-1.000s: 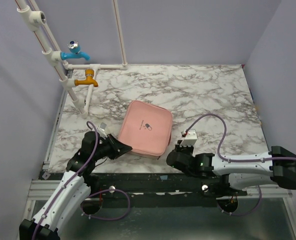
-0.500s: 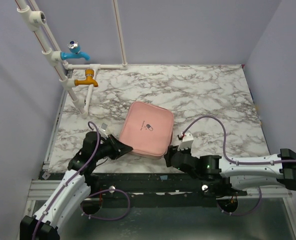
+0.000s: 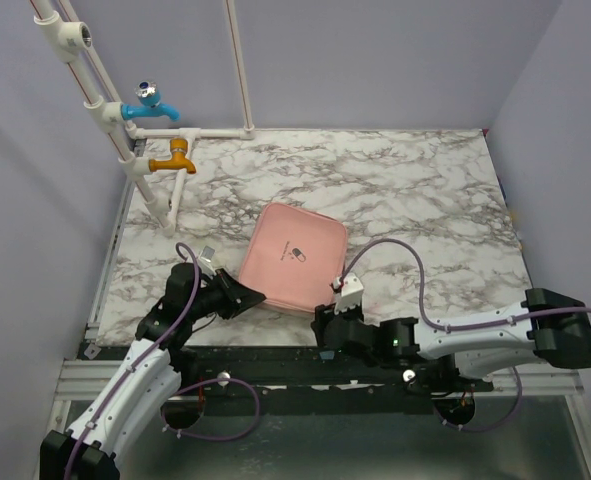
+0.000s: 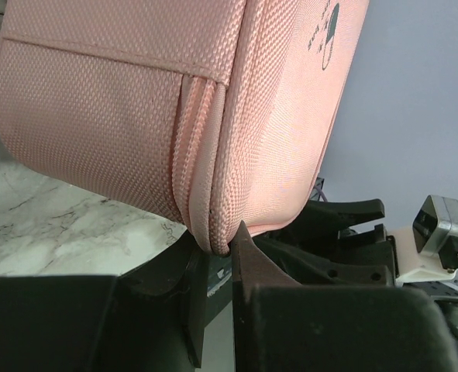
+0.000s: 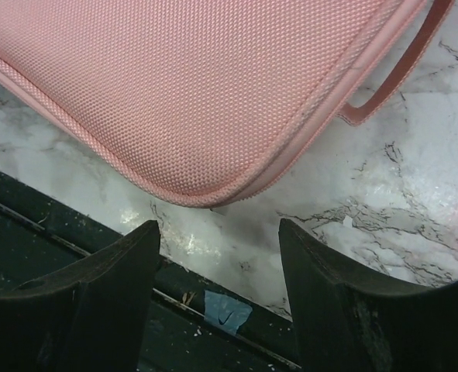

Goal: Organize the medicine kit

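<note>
Medicine kit [image 3: 293, 258], closed, is pinched at its near-left seam by the left gripper [image 4: 215, 252]; the right gripper [image 5: 219, 232], jaws spread, is best centred on the near edge before closing.

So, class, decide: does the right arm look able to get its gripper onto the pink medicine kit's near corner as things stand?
Probably yes: the right gripper stands open just short of the medicine kit, with only bare table between.
</note>
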`<state>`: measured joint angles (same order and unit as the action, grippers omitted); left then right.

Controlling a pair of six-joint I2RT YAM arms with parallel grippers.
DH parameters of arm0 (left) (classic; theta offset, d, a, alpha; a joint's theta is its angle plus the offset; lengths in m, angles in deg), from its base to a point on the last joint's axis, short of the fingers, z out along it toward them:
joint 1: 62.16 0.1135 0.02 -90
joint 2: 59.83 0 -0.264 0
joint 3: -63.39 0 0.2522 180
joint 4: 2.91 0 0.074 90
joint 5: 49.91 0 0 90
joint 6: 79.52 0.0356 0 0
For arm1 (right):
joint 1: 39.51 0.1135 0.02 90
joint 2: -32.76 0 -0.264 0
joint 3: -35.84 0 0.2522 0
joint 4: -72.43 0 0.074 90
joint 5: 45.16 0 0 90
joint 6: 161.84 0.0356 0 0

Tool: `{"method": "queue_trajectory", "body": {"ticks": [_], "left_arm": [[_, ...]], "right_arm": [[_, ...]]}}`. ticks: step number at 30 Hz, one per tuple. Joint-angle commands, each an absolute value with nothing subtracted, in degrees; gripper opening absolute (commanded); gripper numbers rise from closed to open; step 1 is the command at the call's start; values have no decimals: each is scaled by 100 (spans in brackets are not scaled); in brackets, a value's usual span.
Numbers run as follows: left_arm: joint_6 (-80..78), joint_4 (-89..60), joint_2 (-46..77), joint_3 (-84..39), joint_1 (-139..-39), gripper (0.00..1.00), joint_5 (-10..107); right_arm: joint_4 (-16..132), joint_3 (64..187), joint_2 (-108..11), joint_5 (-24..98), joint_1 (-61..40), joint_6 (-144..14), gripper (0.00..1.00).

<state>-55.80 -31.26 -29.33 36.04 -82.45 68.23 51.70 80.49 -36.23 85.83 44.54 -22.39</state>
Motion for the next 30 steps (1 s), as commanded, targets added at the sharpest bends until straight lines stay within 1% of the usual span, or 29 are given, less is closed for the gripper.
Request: {"method": "queue_trajectory", "body": {"ticks": [1,11,13,17,24,25,30], "left_arm": [[-5271,-2914,-2987,3653,-8246,0,7057],[-5280,-2841,-3009,3772,-8237,0,7085],[-5280,-2815,-2994,3785,-8233,0,7094],[-5262,-2811,-2964,3785,-8221,0,7105],[-5227,-2793,-2928,3776,-8189,0,7144],[-5227,-2784,-2927,3781,-8186,0,7147],[-5210,-2753,-2908,3790,-8167,0,7173]], "right_arm": [[5301,8388,-4137,9095,4513,-2110,65],[5816,8571,-4718,9846,4511,-2524,51],[6016,8599,-4841,9886,4513,-2595,46],[6116,8620,-4966,9942,4518,-2660,30],[6058,8521,-4823,10138,4516,-2711,6],[6017,8500,-4789,10197,4509,-2710,1],[5972,8359,-4496,10271,4516,-2836,1]]}}
